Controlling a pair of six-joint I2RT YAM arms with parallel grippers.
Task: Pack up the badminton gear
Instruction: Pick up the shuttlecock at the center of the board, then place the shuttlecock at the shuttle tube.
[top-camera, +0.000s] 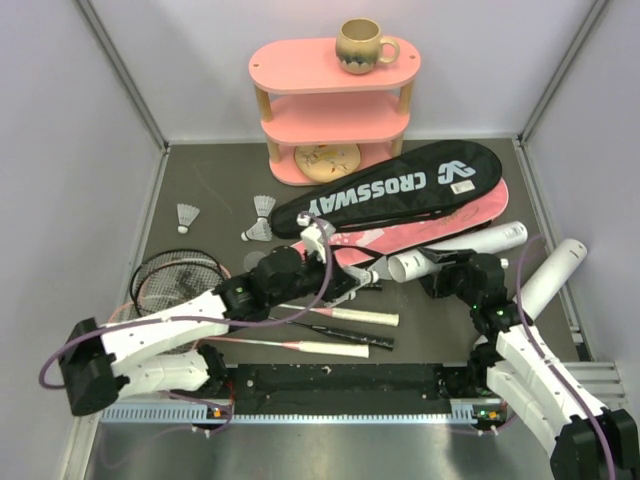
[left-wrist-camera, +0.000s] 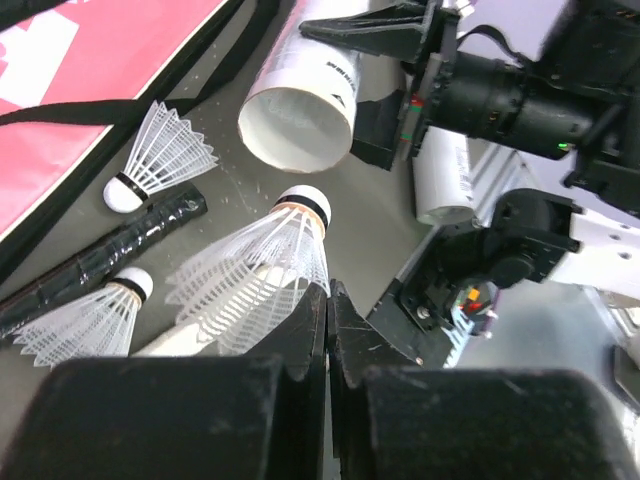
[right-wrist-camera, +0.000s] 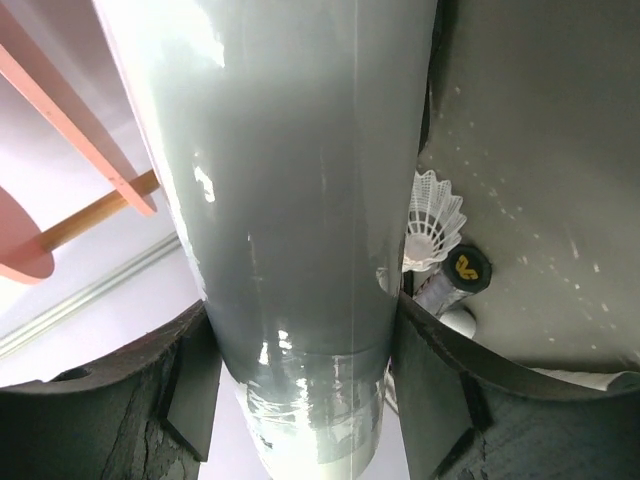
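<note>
Step in hand: We judge this to be the loading of shuttlecocks into a tube. The right gripper (right-wrist-camera: 300, 340) clamps the held tube (top-camera: 410, 265) across its body, open mouth turned toward the left arm.
Left gripper (left-wrist-camera: 328, 300): Its jaws are pressed together with no gap showing, right against the feather skirt of the nearest shuttlecock (left-wrist-camera: 265, 275). A feather edge is caught between them.
Next move: In our view it calls for moving the held shuttlecock cork-first into the tube mouth. The feathers look thin and would crush under a hard squeeze.
Worktop (top-camera: 200, 170): Dark and lightly speckled, it carries all the gear.
Black CROSSWAY bag (top-camera: 400, 190): It lies flat toward the back, white lettering up, overlapping the pink bag (top-camera: 440, 225) beneath it.
Rackets (top-camera: 330, 330): They lie outside the bags near the arm bases, white handles pointing right, with the heads under the left arm.
Spare tube (top-camera: 495, 238): One more white tube rests on the right side, near the wall.
Held tube, close up: Glossy white with a round open mouth, and nothing visible inside.
Loose shuttlecocks (top-camera: 187, 215): Small, with white feathers and a dark band at the cork. Three sit at back left and more lie beside the black grip near the left gripper.
</note>
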